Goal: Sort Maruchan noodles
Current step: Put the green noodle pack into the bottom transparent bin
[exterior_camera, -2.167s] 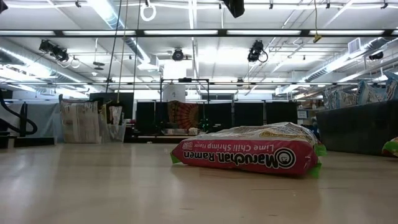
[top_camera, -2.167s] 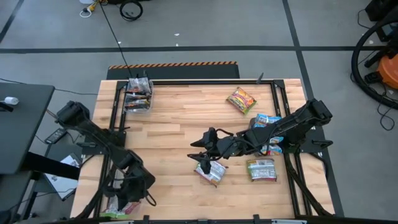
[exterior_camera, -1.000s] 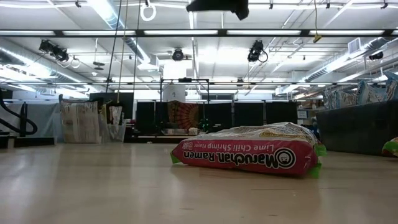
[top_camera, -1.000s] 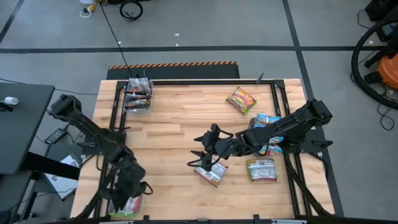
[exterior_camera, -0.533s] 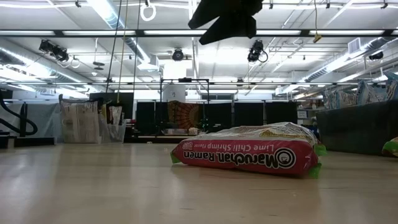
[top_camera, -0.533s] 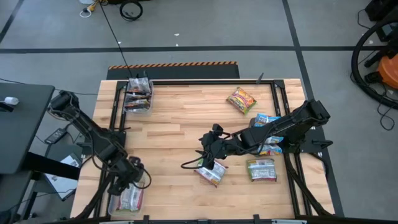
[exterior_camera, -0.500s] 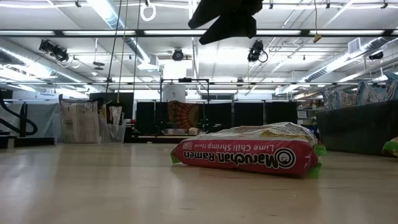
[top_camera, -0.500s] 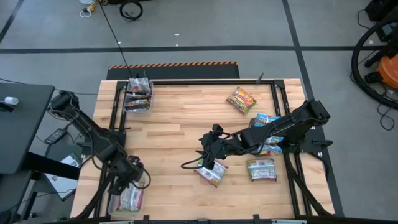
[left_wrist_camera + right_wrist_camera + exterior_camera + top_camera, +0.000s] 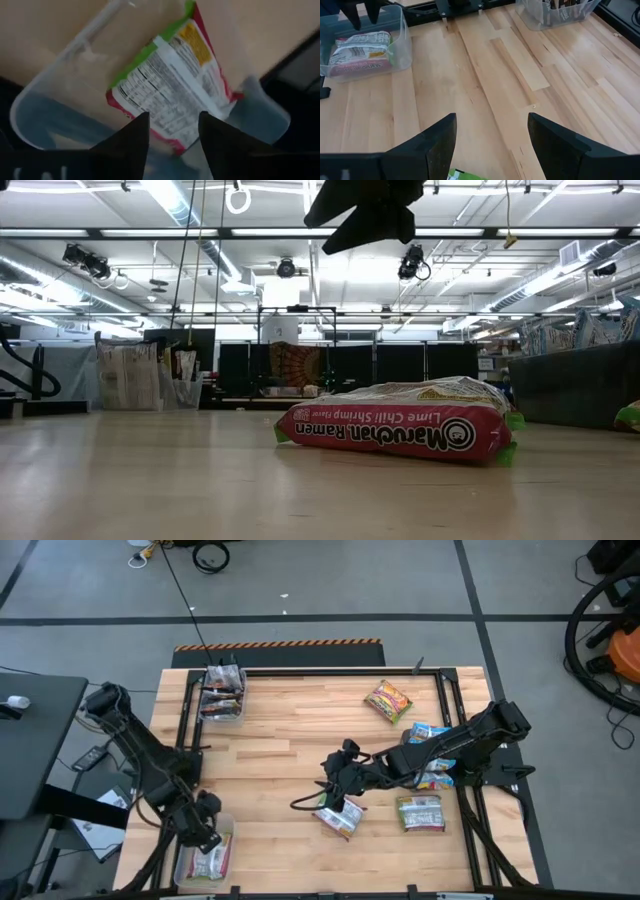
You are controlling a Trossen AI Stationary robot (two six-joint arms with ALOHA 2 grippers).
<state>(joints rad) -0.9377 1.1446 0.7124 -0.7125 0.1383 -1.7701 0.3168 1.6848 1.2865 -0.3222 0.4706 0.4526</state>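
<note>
1. Lying in the near clear bin (image 9: 230, 850) at 7 o'clock on the table, one red and green packet (image 9: 170, 95) can be seen. The left gripper (image 9: 205, 830) is held just above it, with its fingers apart and nothing between them. If the gripper is moved sideways while low, the bin wall could be bumped and the bin pushed off the table edge.
2. Close to the middle, toward 6 o'clock, a lime chili shrimp packet (image 9: 340, 819) is lying flat. The right gripper (image 9: 333, 802) is hung over it with its fingers spread wide, and nothing is held. If the fingers are shut too high, the slippery wrapper could be missed. If it is squeezed too hard, the noodles could be crushed.
3. At 4 o'clock a green and white packet (image 9: 420, 812) is lying near that one. It could be knocked when the middle packet is lifted.
4. At 3 o'clock blue and white packets (image 9: 432, 732) are partly hidden under the right arm. They could be dragged along by it.
5. At 1 o'clock a yellow and red packet (image 9: 388, 700) is left alone. At 11 o'clock dark packets are kept in the far bin (image 9: 240, 708). A packet could be put in the wrong bin if colours are mixed up.
</note>
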